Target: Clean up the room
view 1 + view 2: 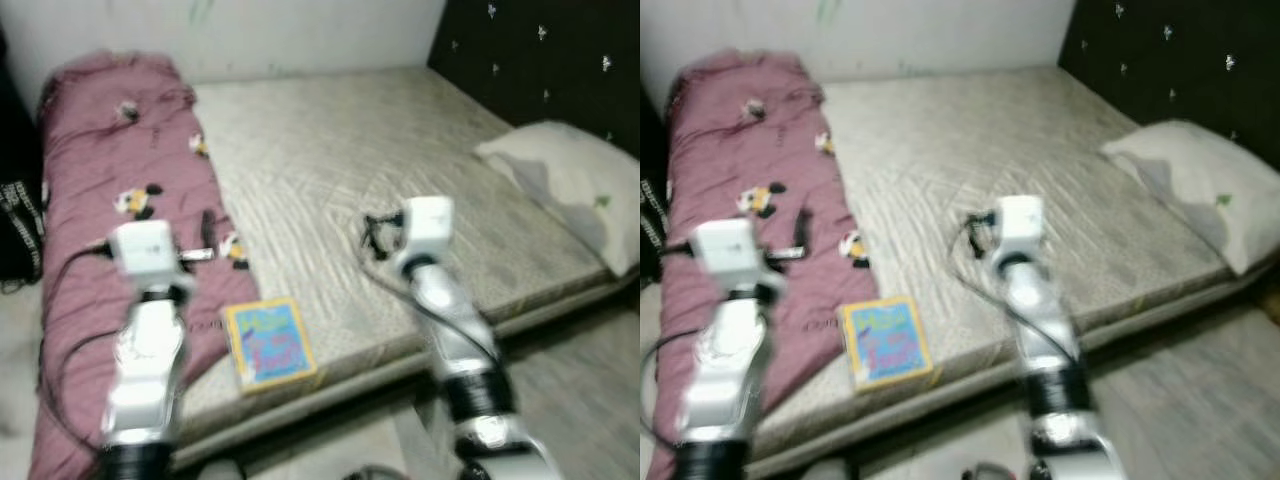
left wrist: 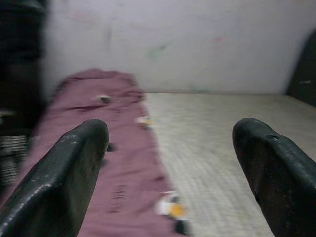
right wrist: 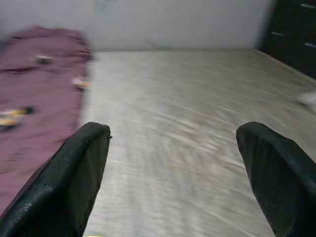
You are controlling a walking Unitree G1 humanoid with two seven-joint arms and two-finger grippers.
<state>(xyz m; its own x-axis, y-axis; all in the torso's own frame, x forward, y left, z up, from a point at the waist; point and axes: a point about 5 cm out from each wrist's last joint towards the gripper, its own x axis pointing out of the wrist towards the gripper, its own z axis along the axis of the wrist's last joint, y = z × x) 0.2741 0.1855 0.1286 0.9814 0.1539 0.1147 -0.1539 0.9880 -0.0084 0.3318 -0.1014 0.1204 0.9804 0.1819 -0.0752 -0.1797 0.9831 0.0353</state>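
A bed [image 1: 420, 150] with a bare quilted mattress is seen ahead, a maroon cartoon-print blanket [image 1: 110, 200] bunched along its 9 o'clock side and a pillow [image 1: 570, 185] at 3 o'clock. A colourful book [image 1: 268, 343] lies flat near the front edge, long axis running roughly 12 to 6. It sits between the arms, judged slightly nearer the left gripper [image 2: 168, 168], at about 4 o'clock from it. Both arms are held forward (blurred); the fingers [image 2: 64, 173] of the left and of the right gripper [image 3: 173, 173] are spread wide, nothing held.
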